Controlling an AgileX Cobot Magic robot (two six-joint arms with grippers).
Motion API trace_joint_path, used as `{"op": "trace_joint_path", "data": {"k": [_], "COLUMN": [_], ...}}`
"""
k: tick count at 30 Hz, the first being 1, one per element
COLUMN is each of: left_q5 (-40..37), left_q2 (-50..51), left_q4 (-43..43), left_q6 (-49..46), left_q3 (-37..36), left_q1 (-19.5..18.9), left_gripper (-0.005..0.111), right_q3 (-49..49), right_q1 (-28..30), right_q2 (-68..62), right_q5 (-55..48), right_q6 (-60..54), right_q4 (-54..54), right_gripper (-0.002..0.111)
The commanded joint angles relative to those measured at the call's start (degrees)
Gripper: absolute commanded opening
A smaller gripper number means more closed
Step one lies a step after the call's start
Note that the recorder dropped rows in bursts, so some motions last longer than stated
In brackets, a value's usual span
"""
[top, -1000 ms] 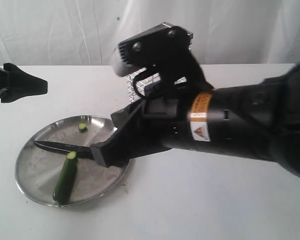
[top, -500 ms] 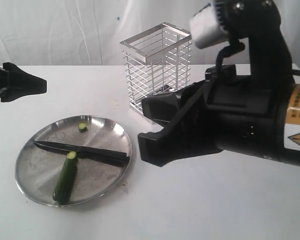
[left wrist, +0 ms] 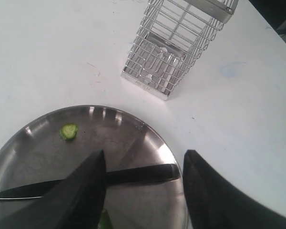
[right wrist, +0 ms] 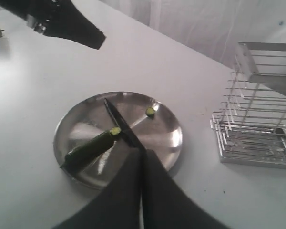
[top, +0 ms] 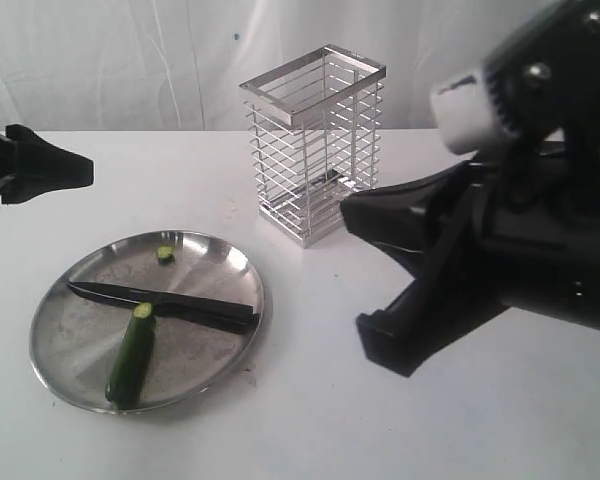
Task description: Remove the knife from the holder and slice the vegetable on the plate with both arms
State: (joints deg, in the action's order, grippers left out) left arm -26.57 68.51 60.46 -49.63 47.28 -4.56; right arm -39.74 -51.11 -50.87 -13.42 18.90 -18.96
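On the counter (top: 280, 440), the plate (top: 70, 340) carries the knife (top: 165, 303) lying flat across it. The vegetable (top: 130, 360) has its cut end against the blade, and a small cut piece (top: 165, 254) sits apart near the rim. I cannot read the tiny marking at the base of the holder (top: 315, 150), which stands upright just beyond the plate. The right arm (top: 540, 270) hides the counter's right side. Its end effector (right wrist: 143, 155) is pressed together and empty. The left end effector (left wrist: 144, 157) hovers over the plate, jaws apart and empty.
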Motion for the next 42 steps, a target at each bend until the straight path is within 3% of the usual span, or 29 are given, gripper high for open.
{"op": "trace_joint_path", "data": {"k": [1,10,16,23,29,36,42], "left_q5": [0.15,0.15,0.15,0.15,0.02,0.02,0.02], "left_q2": [-0.57,-0.57,-0.57,-0.57,-0.57,-0.57,-0.57], "left_q4": [0.66,0.66,0.66,0.66,0.66,0.66,0.66], "left_q6": [-0.13,-0.13,-0.13,-0.13,-0.13,-0.13,-0.13], "left_q3": [-0.03,-0.03,-0.03,-0.03,-0.03,-0.03,-0.03], "left_q1": [0.06,0.06,0.06,0.06,0.06,0.06,0.06], "left_gripper": [0.053,0.053,0.053,0.053,0.053,0.053,0.053], "right_q3": [6.98,24.59,34.47,39.74,39.74,39.74,39.74], "right_q1": [7.16,26.16,35.01,39.15,42.02,42.15,42.15], "right_q2": [7.03,32.33,44.33,50.06,50.87,50.87,50.87], "right_q5": [5.22,5.63,5.73,5.73,-0.69,-1.53,-3.54], "right_q6": [-0.67,2.53,2.93,2.29,0.86,-8.27,-9.78], "right_q4": [0.24,1.70,3.99,3.99,3.99,3.99,3.92], "right_gripper": [0.000,0.000,0.000,0.000,0.000,0.000,0.000]}}
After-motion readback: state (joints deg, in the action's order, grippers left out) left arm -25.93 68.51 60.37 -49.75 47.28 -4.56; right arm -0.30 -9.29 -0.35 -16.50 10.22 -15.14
